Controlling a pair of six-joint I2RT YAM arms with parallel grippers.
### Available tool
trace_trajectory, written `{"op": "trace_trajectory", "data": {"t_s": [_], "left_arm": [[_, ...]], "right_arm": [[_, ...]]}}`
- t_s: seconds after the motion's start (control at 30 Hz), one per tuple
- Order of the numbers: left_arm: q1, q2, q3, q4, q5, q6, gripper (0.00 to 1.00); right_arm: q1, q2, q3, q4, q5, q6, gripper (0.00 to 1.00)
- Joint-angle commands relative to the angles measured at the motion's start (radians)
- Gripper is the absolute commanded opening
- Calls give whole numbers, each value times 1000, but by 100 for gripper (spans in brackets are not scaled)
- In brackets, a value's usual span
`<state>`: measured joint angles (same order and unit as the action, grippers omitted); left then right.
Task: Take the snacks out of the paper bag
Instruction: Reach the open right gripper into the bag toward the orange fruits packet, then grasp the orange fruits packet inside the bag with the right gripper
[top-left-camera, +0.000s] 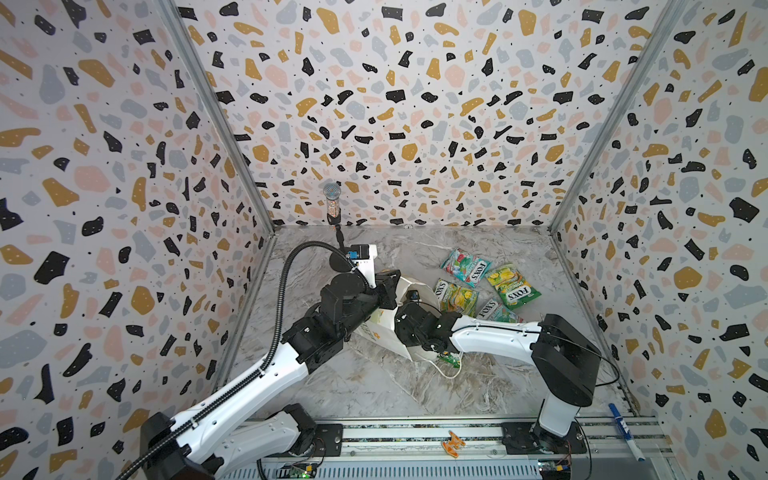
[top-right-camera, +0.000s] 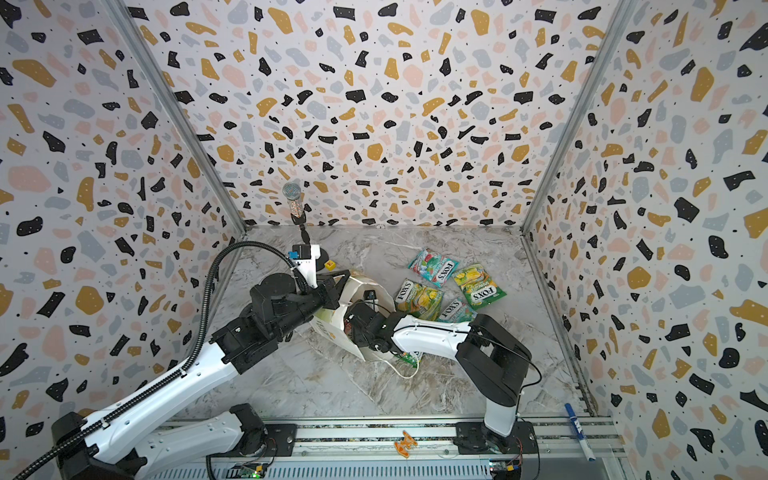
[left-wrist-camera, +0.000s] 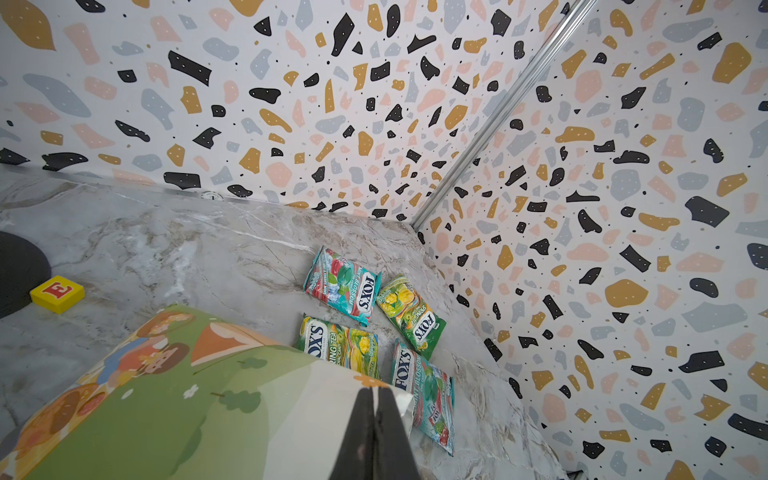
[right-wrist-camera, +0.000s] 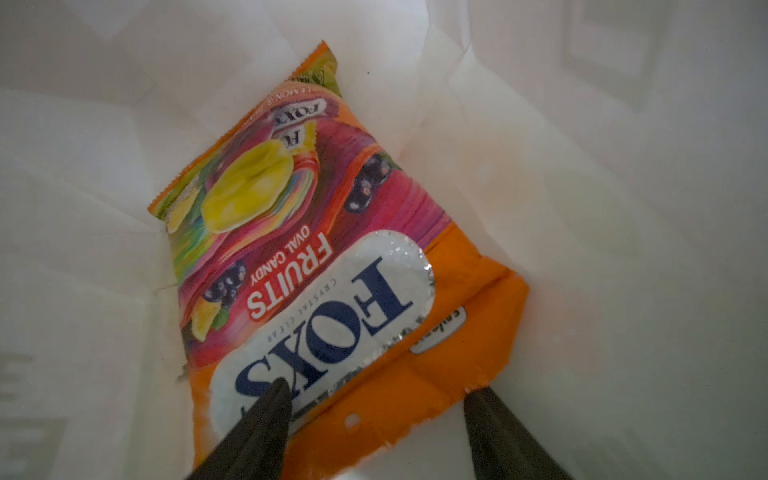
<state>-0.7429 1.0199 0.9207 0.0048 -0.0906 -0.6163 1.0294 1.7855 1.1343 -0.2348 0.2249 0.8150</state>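
Inside paper bag (right-wrist-camera: 623, 166) | orange packet (right-wrist-camera: 332, 249) corner between part-open right tool (right-wrist-camera: 380, 388) | left tool (left-wrist-camera: 375, 392) pinches rim

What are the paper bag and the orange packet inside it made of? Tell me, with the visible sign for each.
The paper bag seems to be matte white paper: its inner walls show sharp creases and folds and no shine. The orange packet looks like glossy plastic film, perhaps foil-lined: it has a serrated sealed edge, soft wrinkles and a glittery silver logo patch.

Matt white paper bag (right-wrist-camera: 623, 208), glossy plastic-film orange packet (right-wrist-camera: 332, 270), polished marble-look tabletop (top-left-camera: 374, 386), perhaps laminate.
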Motion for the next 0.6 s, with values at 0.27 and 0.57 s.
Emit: {"op": "trace_trajectory", "data": {"t_s": [0.27,0.57], "left_arm": [[-4,-1,8,57,6,-12,0],[-4,-6,18,61,29,-33,0]], "right_arm": [[-53,22,-35,190,-123,107,62],[-74,89,10,244,-151,149,55]]}}
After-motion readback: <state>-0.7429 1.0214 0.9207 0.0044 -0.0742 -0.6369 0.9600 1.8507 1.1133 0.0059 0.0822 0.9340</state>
